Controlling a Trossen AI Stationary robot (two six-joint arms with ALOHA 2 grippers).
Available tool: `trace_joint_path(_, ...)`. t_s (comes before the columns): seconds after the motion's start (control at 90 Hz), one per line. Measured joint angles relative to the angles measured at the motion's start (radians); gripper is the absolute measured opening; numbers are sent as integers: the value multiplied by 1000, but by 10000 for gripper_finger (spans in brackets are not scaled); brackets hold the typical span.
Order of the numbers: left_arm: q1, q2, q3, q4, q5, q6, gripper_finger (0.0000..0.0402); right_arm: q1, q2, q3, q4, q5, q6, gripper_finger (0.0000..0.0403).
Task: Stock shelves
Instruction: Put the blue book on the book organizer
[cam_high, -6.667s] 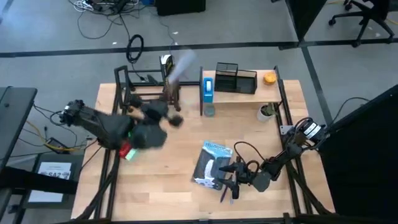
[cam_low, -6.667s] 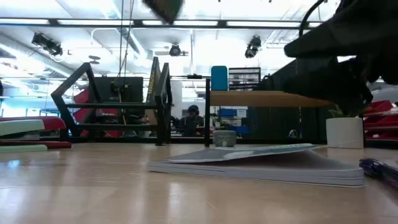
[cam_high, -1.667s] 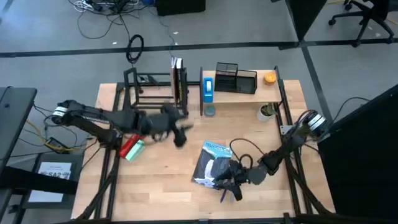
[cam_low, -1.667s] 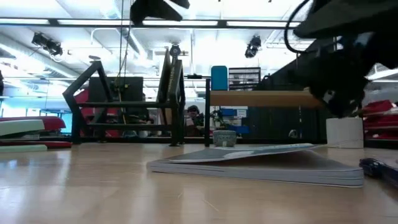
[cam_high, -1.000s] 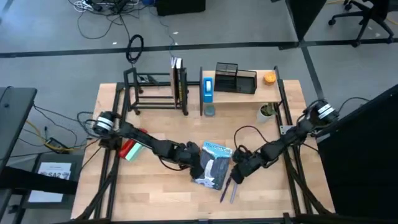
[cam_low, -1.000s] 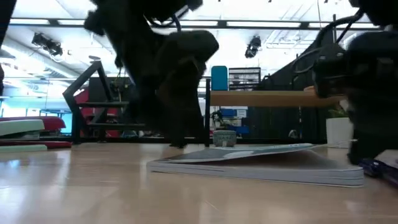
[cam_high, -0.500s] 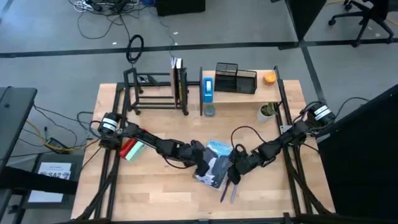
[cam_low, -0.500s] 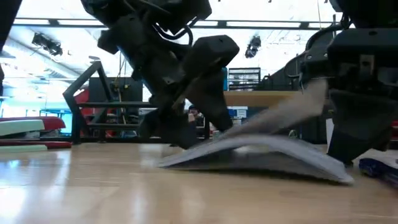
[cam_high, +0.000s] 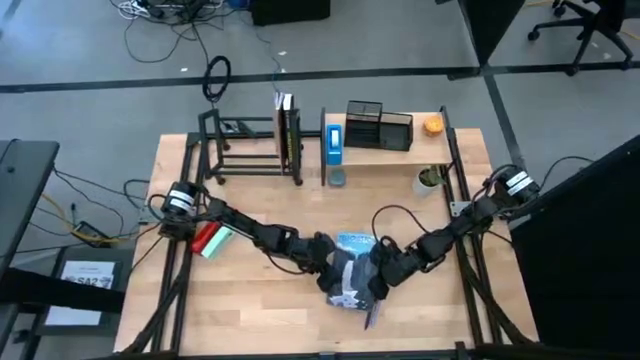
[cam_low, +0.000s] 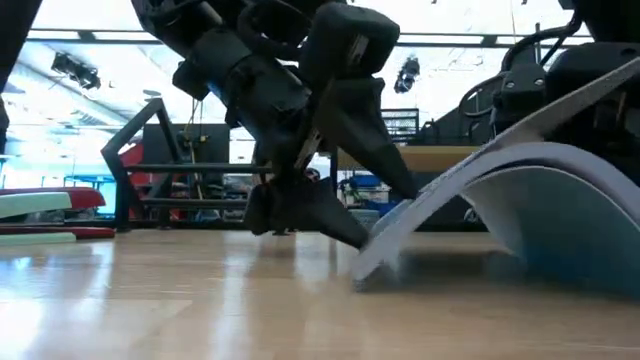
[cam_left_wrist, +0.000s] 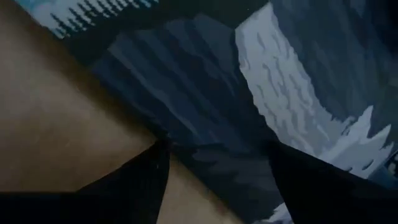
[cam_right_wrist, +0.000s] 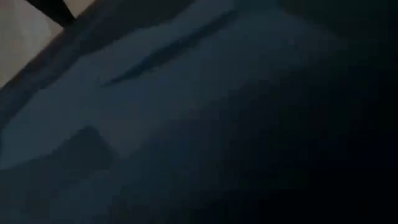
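A magazine (cam_high: 352, 272) with a blue mountain cover lies mid-table, bowed into an arch (cam_low: 520, 165). Its left edge (cam_low: 365, 268) rests on the table and its right part rises steeply. My left gripper (cam_left_wrist: 217, 149) stands open at that left edge, coming in from the table's left. My right gripper (cam_high: 385, 268) is shut at the magazine's right side; its wrist view shows only dark cover. At the far edge stand the black tube rack (cam_high: 250, 150), with books (cam_high: 288, 140) upright in it, and the wood-board shelf (cam_high: 400, 150). My left gripper slants down from the table's left, across the magazine's left edge. The lower finger (cam_low: 325, 222) meets that edge at the table, and the other finger (cam_low: 385, 165) lies over the cover; whether it touches cannot be told. My right gripper comes level from the table's right with shut fingers against the magazine's right part (cam_low: 610, 90), which leans up along it. The gripper and the cover hide the place of contact, so pinched or only pushed cannot be told.
The wood shelf bears a blue box (cam_high: 334, 142), a black mesh organizer (cam_high: 380, 125) and an orange thing (cam_high: 433, 126). A small jar (cam_high: 337, 178) and a white plant pot (cam_high: 430, 180) stand before it. A red and green item (cam_high: 210, 240) lies left; pens (cam_high: 368, 316) lie near the magazine.
My left gripper has closed in on the magazine, going toward the table's right; the right has hardly moved. The magazine, flat a second ago, has bowed up into an arch: its right part has risen while its left edge stays on the table.
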Motion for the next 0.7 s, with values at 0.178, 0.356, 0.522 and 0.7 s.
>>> trace_joint_path(0.178,0,-17,0,14,-3,18,250,26,0,-1,-4,21,0,0)
trace_joint_path(0.356,5,-37,0,21,-2,24,250,27,0,-2,-9,13,-16,0)
trace_joint_path(0.522,9,-108,1,10,-3,61,250,44,0,-3,-8,21,-65,0)
trace_joint_path(0.7,28,-161,11,-38,-70,109,249,57,0,-3,-7,46,-77,0)
